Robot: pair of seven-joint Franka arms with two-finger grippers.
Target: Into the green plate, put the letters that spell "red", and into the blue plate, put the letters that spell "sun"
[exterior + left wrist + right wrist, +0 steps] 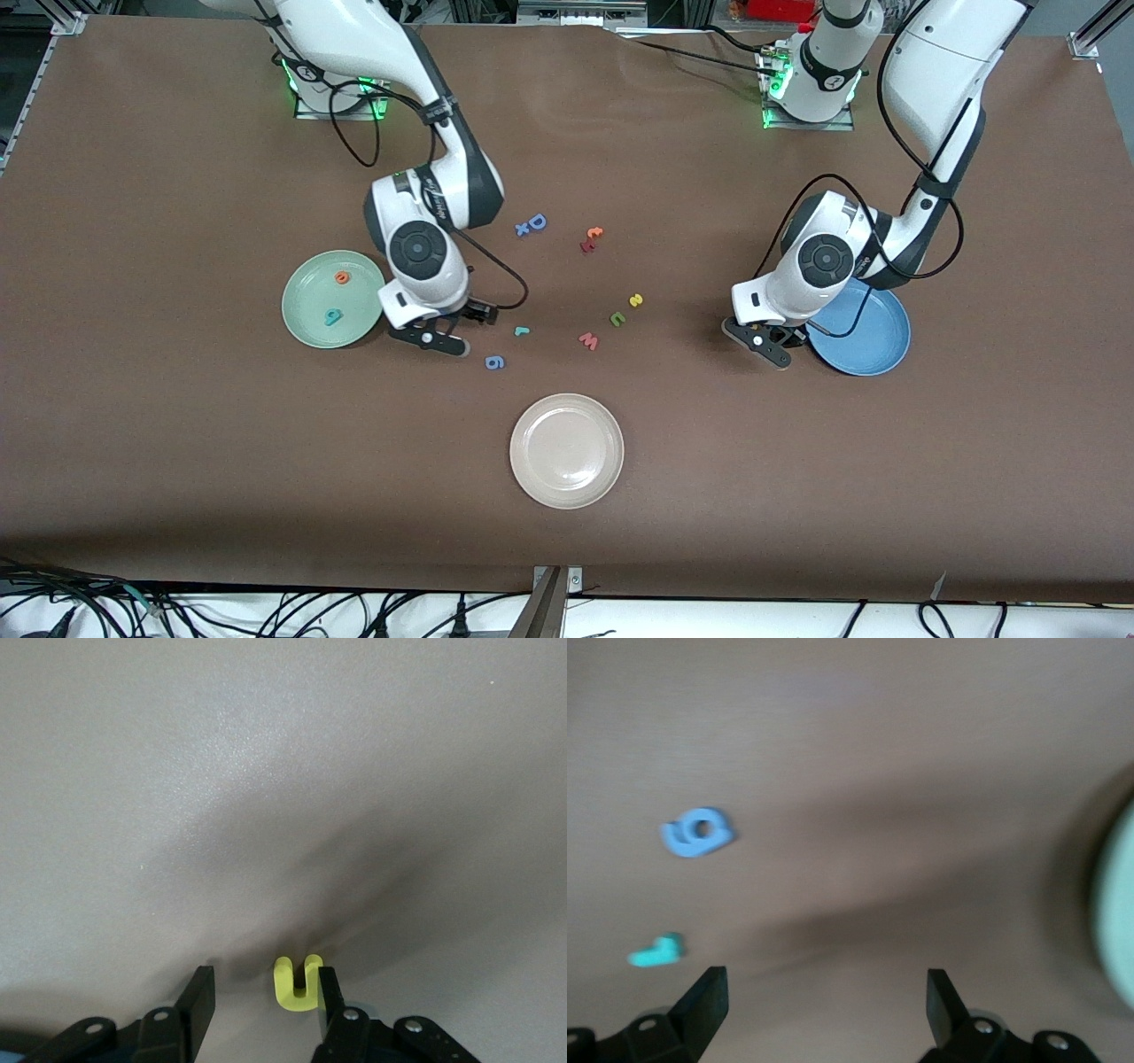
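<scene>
The right gripper (828, 983) is hovering low over the table just beside the green plate (297, 312), its 2 fingers spread wide and gripping nothing. The orange "e" (342, 277) and the teal "d" (332, 316) are lying in that plate. The teal "r" (522, 331) is sitting on the table near the gripper, with the blue "g" (495, 361) a little nearer the front camera. Both are showing blurred in the right wrist view, and the plate is cut off at that view's edge.

The left gripper (261, 979) is hanging low just beside the blue plate (877, 359), whose rim is partly hidden under the left arm's wrist. Its fingers are standing parted. The yellow "u" (299, 983) is touching 1 finger, with a gap to the other. Whether it is resting on the table is hard to tell.

The yellow "s" (635, 300) and the green "n" (617, 319) are lying mid-table, the pink "w" (588, 340) close by. The cream plate (567, 496) is sitting nearest the front camera.
</scene>
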